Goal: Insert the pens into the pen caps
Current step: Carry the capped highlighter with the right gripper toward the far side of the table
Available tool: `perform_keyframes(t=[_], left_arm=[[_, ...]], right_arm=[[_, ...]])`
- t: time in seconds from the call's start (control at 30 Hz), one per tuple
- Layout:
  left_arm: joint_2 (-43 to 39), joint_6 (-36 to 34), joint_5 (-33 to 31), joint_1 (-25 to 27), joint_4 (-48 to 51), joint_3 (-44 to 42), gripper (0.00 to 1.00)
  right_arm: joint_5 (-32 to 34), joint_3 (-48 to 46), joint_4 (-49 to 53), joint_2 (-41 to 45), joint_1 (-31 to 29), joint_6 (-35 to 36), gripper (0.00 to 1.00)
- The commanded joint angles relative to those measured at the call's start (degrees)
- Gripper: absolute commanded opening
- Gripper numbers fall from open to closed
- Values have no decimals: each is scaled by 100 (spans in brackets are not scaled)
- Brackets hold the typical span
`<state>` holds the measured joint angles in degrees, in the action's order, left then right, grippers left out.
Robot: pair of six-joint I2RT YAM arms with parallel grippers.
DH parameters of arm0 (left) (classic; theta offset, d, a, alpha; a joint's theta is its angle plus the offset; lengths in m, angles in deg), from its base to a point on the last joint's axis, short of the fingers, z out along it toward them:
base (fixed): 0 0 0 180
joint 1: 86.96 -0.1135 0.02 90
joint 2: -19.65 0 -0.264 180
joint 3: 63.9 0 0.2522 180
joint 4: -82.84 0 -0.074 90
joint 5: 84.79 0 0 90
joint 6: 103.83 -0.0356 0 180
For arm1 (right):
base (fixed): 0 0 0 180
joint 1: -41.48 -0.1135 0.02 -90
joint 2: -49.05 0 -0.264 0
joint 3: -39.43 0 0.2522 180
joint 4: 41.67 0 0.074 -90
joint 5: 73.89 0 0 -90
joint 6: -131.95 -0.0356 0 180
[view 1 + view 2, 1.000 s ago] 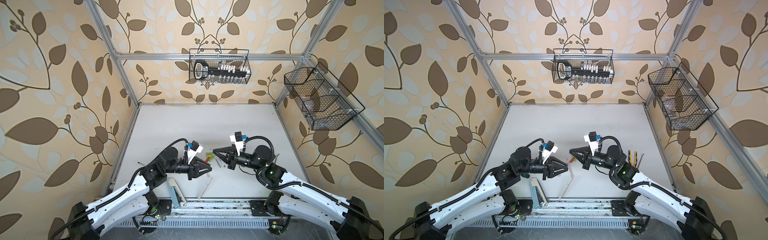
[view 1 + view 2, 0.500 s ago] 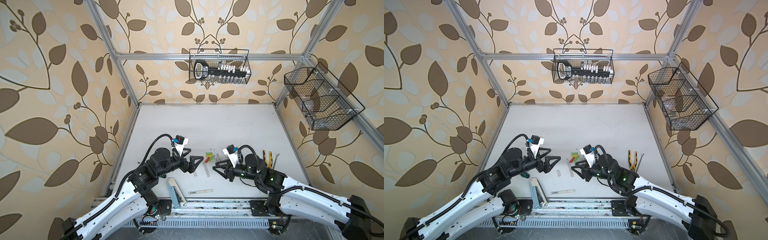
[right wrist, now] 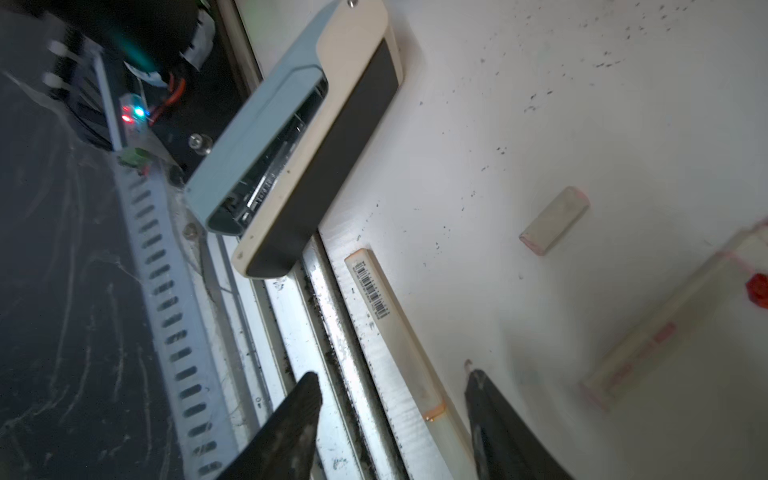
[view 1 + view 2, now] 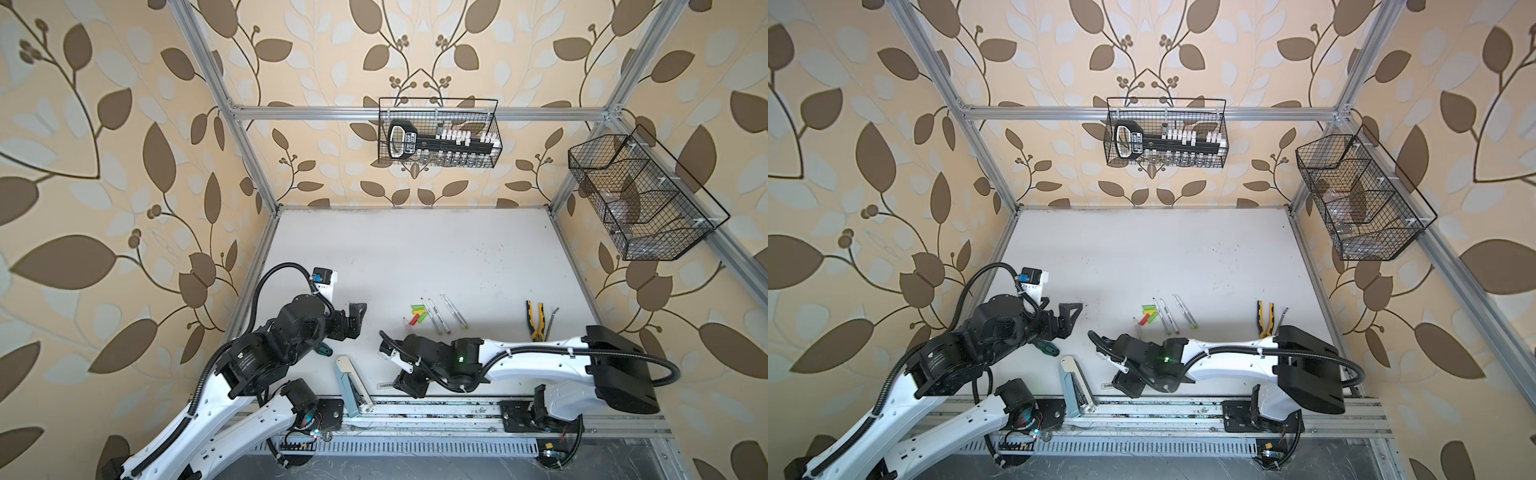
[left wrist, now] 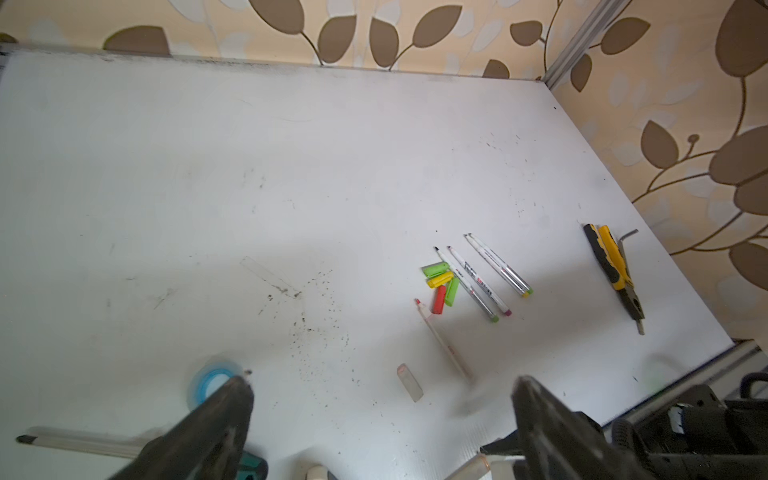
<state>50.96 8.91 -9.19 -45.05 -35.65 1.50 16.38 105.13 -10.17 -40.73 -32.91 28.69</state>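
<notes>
Your right gripper (image 3: 392,376) has its jaws partly apart, straddling but not pinching the thick white pen with a barcode label (image 3: 374,299), so it holds nothing. That pen lies at the front edge of the white table (image 4: 415,249) against the metal rail (image 4: 415,409). Its long axis runs 3 to 9 o'clock in both top views, at 3 o'clock of the pale blue stapler (image 4: 349,386). The right arm is the nearer one.

Your left gripper (image 5: 382,380) is spread wide and empty. The short whitish-grey cap (image 5: 410,382) rests loose near a white red-tipped pen (image 5: 442,345). The green, yellow and red caps (image 4: 419,309) sit at 12 o'clock of the right gripper, beside slim white marker pens (image 5: 480,282).

The right arm hides the grey cap from both top views. The barcode pen's far end is cut off in the right wrist view.
</notes>
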Motion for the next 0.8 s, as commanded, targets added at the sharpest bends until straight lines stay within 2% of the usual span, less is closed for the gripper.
perform_keyframes(t=[0.0,0.13,0.27,0.57,0.77], left_arm=[[-677,68,-501,-42,558,125,99],[-1440,133,-711,-34,399,-90,99],[-1807,102,-629,-24,307,-174,99],[-1457,-20,-339,-16,257,-171,99],[-1532,-29,-284,-16,244,-189,99]], right_arm=[[228,365,879,-463,-58,573,58],[239,669,1139,-812,-76,735,58],[231,858,1377,-1082,-60,788,57],[218,1119,1835,-1474,-102,961,43],[97,1282,1948,-1648,-109,954,35]])
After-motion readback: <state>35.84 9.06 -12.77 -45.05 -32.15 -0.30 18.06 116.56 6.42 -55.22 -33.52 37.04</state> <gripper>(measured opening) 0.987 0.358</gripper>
